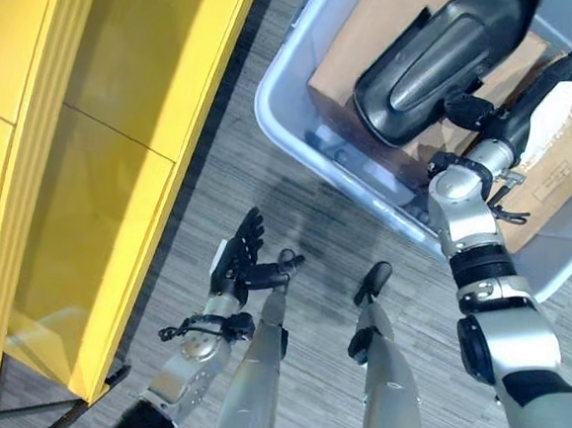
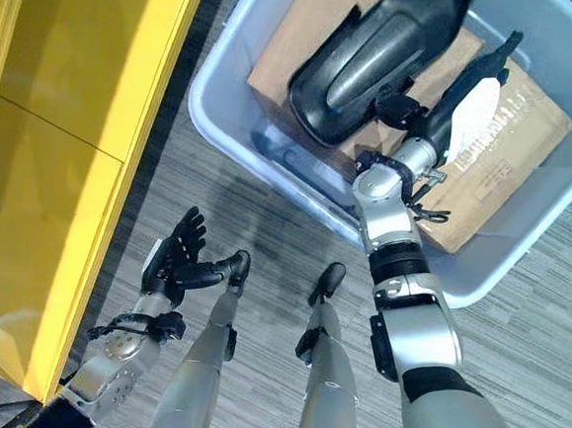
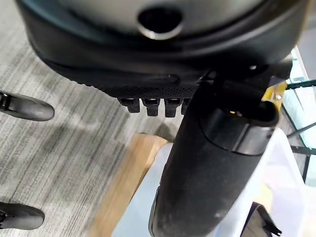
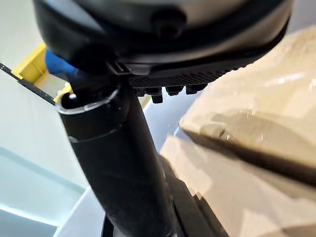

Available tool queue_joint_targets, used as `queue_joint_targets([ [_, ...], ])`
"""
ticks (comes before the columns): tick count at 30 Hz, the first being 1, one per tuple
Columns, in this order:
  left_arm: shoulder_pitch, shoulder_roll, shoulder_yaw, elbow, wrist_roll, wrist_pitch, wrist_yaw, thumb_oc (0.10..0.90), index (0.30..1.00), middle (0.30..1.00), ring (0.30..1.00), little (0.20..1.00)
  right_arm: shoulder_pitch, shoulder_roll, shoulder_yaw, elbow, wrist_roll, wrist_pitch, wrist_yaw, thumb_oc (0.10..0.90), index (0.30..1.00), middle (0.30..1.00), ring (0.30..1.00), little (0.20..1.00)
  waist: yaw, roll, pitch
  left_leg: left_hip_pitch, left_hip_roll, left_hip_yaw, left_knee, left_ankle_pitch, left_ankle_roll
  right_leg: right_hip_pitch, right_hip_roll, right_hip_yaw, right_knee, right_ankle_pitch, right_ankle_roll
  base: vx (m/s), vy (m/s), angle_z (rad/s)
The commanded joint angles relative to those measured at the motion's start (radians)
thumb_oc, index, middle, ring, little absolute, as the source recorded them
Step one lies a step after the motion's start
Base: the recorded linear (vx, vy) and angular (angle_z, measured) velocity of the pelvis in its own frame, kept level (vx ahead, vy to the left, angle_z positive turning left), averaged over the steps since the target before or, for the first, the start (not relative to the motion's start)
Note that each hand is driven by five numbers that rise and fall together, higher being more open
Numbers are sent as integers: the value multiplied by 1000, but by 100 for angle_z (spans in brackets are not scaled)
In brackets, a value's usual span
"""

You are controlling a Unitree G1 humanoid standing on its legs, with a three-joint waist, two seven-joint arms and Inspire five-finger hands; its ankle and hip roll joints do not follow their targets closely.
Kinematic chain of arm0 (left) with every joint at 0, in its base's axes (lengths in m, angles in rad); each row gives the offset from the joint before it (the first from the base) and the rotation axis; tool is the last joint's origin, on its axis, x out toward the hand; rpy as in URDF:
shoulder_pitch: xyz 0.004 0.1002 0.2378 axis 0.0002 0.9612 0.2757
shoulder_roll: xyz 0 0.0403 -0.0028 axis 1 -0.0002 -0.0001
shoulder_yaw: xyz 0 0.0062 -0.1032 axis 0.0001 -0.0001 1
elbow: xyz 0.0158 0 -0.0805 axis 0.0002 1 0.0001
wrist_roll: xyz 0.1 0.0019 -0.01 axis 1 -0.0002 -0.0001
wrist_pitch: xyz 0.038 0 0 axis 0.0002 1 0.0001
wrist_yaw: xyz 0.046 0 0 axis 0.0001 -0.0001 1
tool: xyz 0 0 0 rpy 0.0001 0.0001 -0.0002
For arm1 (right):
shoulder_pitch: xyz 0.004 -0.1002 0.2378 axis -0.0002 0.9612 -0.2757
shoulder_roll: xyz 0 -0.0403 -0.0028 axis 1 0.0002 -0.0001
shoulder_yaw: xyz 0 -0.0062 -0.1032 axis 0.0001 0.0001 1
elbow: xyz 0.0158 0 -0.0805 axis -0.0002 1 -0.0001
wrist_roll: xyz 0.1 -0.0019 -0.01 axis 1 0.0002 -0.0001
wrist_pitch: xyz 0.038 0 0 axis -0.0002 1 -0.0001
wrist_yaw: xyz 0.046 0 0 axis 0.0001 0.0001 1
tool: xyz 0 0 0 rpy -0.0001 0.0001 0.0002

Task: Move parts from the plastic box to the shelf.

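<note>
A large dark moulded part (image 1: 446,63) lies on cardboard boxes (image 2: 509,152) inside the pale grey plastic box (image 1: 302,136) at the upper right. My right hand (image 1: 528,99) reaches into the box beside the part. Its fingers lie straight over the cardboard and its thumb (image 4: 123,163) is next to the part's near edge. It holds nothing. I cannot tell whether the thumb touches the part. My left hand (image 1: 241,255) hangs low above the floor between the box and the yellow shelf (image 1: 126,112). It is open and empty, with its thumb (image 3: 212,163) held out.
The yellow shelf runs along the left side, with flat boards and a raised front edge. Grey striped carpet (image 1: 220,169) lies between the shelf and the box. The box's near wall runs beneath my right forearm.
</note>
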Motion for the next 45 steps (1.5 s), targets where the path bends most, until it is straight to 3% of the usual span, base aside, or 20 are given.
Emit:
queue_joint_targets([
  [1, 54, 44, 24, -116, 50, -77, -15, 900, 1000, 1000, 1000, 1000, -39, -86, 17, -71, -84, -32, -23, 900, 1000, 1000, 1000, 1000, 16, -40, -19, 133, 38, 56, -9, -123, 16, 64, -86, 36, 62, -67, 142, -19, -9, -13],
  [16, 58, 41, 25, -94, 45, -75, -27, 900, 1000, 1000, 1000, 1000, -38, -79, 10, -77, -57, -61, -4, 900, 1000, 1000, 1000, 1000, 5, -34, -19, 148, 43, 73, -9, -124, 15, 67, -79, 54, 56, -63, 139, -10, -3, -4],
  [26, 64, 36, 15, -85, 34, -70, -33, 900, 1000, 1000, 1000, 1000, -76, -32, 12, 10, 85, -136, 52, 900, 1000, 1000, 1000, 1000, 11, -21, -19, 136, 43, 77, -9, -120, 12, 52, -78, 53, 53, -59, 136, 0, 0, 0],
  [45, 75, 24, 10, -73, 12, -61, -38, 900, 1000, 1000, 1000, 1000, -106, 16, 32, 247, 289, -189, 181, 900, 1000, 1000, 1000, 1000, 22, -6, -19, 113, 46, 80, -9, -117, 11, 23, -73, 52, 55, -60, 133, 0, 0, 0],
])
